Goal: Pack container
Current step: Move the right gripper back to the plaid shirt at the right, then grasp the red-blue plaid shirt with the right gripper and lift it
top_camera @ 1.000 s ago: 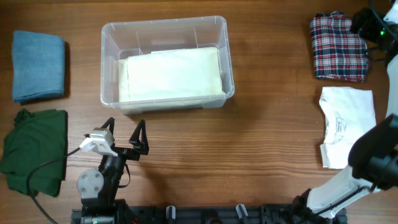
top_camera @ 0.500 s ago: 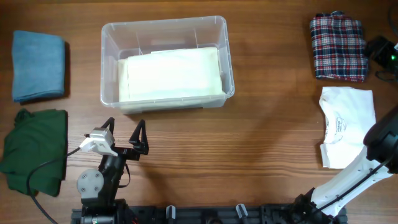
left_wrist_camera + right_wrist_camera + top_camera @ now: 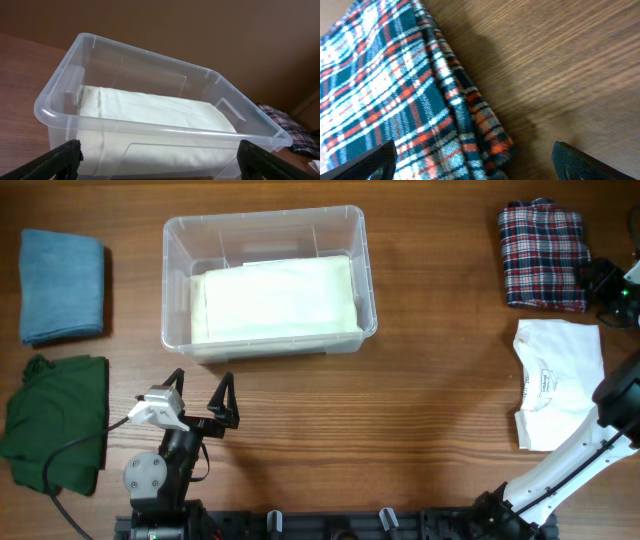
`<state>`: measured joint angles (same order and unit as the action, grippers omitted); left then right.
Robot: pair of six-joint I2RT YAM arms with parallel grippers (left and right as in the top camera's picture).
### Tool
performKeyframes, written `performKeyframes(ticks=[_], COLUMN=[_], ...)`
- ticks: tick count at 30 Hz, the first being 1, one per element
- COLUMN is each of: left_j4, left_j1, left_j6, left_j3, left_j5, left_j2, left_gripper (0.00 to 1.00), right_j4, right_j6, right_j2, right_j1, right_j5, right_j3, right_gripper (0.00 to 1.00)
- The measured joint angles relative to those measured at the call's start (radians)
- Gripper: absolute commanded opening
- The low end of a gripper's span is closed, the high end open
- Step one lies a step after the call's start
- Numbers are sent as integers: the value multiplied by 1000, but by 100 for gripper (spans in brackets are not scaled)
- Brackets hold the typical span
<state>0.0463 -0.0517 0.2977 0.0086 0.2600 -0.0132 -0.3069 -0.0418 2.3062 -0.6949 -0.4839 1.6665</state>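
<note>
One clear, round-cornered container (image 3: 262,218) holding one cream cloth (image 3: 275,300) is seen before the spread-apart left end effector (image 3: 203,378); the right end effector (image 3: 472,162) is spread apart too.

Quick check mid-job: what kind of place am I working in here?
Probably a robot test bench set up for packing clothes: a wooden table, a clear container holding a folded cream cloth, and folded garments laid out on either side, like the plaid one and the blue one.
</note>
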Motion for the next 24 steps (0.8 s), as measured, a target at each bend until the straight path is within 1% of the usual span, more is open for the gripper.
performKeyframes(ticks=[7,17,19,21,22,24], left_j4=[0,0,0,0,0,0], left_j1=[0,0,0,0,0,0], left_j6=[0,0,0,0,0,0], left_j3=[0,0,0,0,0,0], left_j5=[0,0,0,0,0,0], left_j2=[0,0,0,0,0,0], left_gripper=[100,100,100,100,100,100], right_j4=[47,99,105,106,106,106], right_j6=[-62,-112,-115,-116,-117,-121], right_j2=[35,69,71,75,76,80], right_j1=[-2,3,12,32,45,71], right_j5=[-101,-175,-174,-174,-174,-174], right_j3=[8,25,27,29,29,31], right_gripper=[100,98,94,85,82,72])
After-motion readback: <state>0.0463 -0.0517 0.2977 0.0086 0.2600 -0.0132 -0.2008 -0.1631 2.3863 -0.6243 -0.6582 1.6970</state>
